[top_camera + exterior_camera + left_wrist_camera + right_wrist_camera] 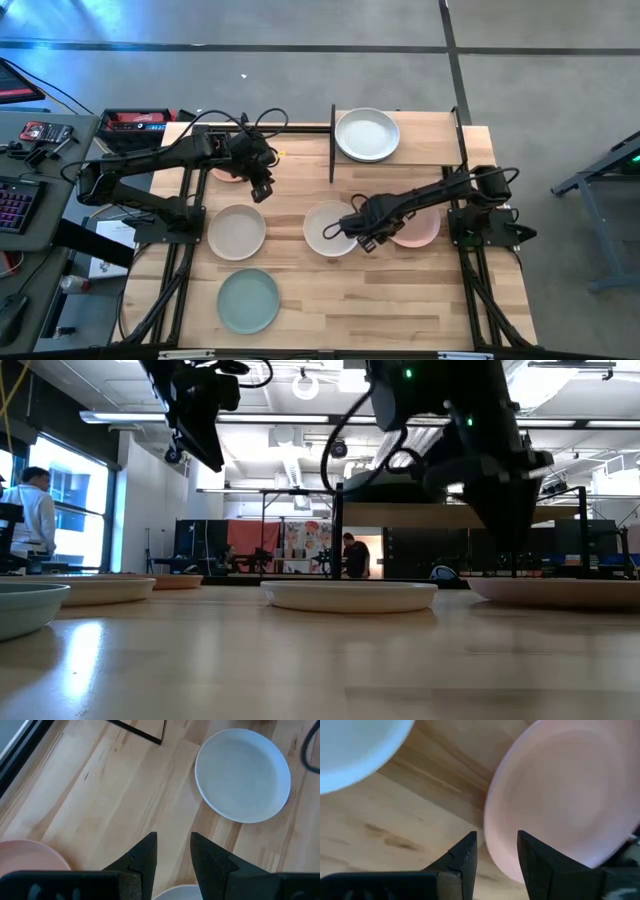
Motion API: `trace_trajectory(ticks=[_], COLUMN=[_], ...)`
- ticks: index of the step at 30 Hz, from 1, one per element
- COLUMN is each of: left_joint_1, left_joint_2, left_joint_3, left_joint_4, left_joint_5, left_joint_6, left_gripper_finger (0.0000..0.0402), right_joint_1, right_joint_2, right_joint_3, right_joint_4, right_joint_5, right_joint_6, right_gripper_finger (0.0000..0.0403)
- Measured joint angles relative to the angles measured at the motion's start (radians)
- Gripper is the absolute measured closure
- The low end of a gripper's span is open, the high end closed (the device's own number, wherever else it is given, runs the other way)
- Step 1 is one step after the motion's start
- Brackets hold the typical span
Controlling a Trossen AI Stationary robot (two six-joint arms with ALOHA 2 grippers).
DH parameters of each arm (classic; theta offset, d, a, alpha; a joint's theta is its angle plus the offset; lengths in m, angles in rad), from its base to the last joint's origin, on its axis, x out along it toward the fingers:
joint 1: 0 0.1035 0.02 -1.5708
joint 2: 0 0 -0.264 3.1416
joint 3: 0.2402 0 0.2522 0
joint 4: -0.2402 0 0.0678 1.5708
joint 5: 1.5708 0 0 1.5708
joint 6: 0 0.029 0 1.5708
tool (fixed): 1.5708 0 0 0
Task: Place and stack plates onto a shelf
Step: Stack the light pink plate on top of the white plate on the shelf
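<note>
Right gripper (366, 238) parted, empty, between cream plate (328, 228) and pink plate (418, 228). Left gripper (261, 188) parted, empty, well left of shelf (432, 128).

The high view is evenly and brightly lit, with only soft shadows under the arms on the bench (400, 300). In the low view the ceiling lamps (305, 385) glare white, and both arms stand against them as dark shapes without detail. The near part of the bench there is out of focus and carries a pale reflection. In the right wrist view the pink plate (570, 805) is close and blurred. The left wrist view is sharper, and the white plate (242, 772) looks bluish.
</note>
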Motion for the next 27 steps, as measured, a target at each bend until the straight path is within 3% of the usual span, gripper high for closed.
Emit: trace_trajectory(ticks=[18,25,27], left_joint_1=[0.000,0.000,0.000], left_joint_2=[0.000,0.000,0.000], left_joint_3=[0.000,0.000,0.000], left_joint_4=[0.000,0.001,0.001], left_joint_5=[-0.004,-0.004,-0.004], left_joint_6=[-0.060,-0.064,-0.068], left_gripper_finger=[0.0296,0.0296,0.0296], right_joint_1=[0.000,0.001,0.001], right_joint_2=[-0.007,0.001,0.001], right_joint_3=[-0.254,-0.213,-0.198], right_joint_4=[0.281,0.257,0.237], right_joint_5=[-0.046,-0.042,-0.039], right_joint_6=[0.019,-0.003,-0.003], right_gripper_finger=[0.0293,0.0385,0.0393])
